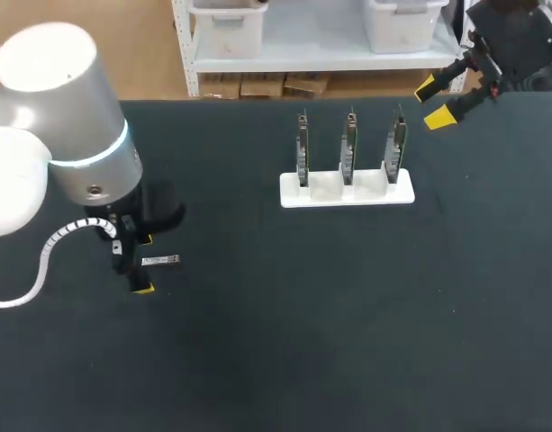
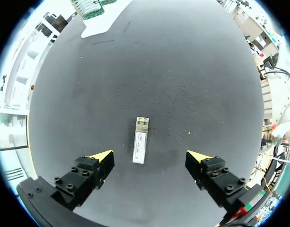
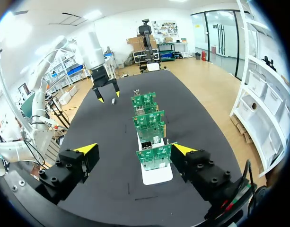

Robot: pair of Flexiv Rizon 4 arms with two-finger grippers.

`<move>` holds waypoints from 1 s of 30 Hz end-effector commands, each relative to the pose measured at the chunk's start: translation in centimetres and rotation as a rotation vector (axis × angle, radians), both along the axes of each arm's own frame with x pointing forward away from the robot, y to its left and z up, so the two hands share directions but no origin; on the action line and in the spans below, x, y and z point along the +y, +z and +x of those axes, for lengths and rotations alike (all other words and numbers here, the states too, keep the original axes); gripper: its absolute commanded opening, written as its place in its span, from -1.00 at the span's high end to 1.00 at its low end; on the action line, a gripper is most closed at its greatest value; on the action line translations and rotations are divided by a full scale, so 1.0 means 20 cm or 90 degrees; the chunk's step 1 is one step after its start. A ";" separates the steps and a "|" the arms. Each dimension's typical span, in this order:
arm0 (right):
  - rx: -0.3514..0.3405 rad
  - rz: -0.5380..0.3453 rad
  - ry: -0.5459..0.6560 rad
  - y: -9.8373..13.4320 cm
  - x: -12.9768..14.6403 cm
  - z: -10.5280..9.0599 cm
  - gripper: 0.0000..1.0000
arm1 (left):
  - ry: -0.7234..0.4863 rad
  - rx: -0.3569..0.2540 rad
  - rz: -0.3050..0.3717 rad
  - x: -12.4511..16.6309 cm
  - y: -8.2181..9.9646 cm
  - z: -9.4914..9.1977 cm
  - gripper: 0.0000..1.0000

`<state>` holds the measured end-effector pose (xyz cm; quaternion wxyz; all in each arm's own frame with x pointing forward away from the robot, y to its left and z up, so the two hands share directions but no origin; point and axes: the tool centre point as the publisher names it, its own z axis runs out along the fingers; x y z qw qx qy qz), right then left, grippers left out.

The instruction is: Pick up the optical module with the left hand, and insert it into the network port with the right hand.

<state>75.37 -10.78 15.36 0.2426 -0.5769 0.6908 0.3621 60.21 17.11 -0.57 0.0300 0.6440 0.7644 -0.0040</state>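
Observation:
A small silver optical module (image 2: 140, 146) lies flat on the black table, between and slightly ahead of my left gripper's (image 2: 149, 158) wide-open fingers, touching neither. In the head view the module (image 1: 160, 260) sits at the left, beside the left gripper (image 1: 145, 264). A white stand (image 1: 347, 191) holds three upright green boards with network ports at the back middle. My right gripper (image 1: 433, 103) hangs open above the table's back right corner, apart from the stand. From its wrist view the boards (image 3: 149, 135) stand ahead between its open fingers (image 3: 135, 149), and the left gripper (image 3: 105, 90) shows far off.
The black table (image 1: 348, 315) spreads wide in front of the stand and to the right. The left arm's large grey body (image 1: 68, 117) and its white cable (image 1: 50, 252) hang over the left side.

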 end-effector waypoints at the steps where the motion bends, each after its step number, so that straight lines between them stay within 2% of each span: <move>1: -0.001 -0.001 -0.001 0.00 0.00 0.00 -1.00 | 0.005 0.000 0.009 -0.01 -0.01 0.02 -1.00; 9: -0.001 -0.001 -0.001 0.00 0.00 0.00 -1.00 | 0.003 0.017 0.008 -0.02 -0.04 0.02 -1.00; 16: -0.001 -0.001 -0.001 0.00 0.00 0.00 -1.00 | 0.000 0.016 0.011 -0.03 -0.05 0.02 -1.00; 24: -0.001 -0.001 -0.001 0.00 0.00 0.00 -1.00 | 0.013 -0.009 0.032 -0.02 -0.05 0.02 -1.00; 30: -0.001 -0.001 -0.001 0.00 0.00 0.00 -1.00 | 0.017 -0.009 0.036 -0.01 -0.06 0.02 -1.00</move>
